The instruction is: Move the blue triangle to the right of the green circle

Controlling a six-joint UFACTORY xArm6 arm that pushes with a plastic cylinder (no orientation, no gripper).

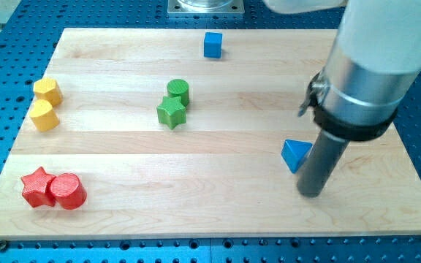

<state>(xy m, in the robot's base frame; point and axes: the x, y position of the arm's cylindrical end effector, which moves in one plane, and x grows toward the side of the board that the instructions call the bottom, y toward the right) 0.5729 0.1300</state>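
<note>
The blue triangle (295, 154) lies on the wooden board at the view's right, lower middle. The green circle (179, 90) stands left of centre near the top, with a green star (172, 112) touching it just below. My tip (310, 193) is at the end of the dark rod, just right of and slightly below the blue triangle, very close to or touching its right edge. The triangle is far to the right of and below the green circle.
A blue cube (212, 44) sits near the board's top edge. Two yellow blocks (47, 103) stand at the left. A red star (36, 187) and red circle (68, 191) sit at the bottom left. The arm's large body (375, 66) covers the upper right.
</note>
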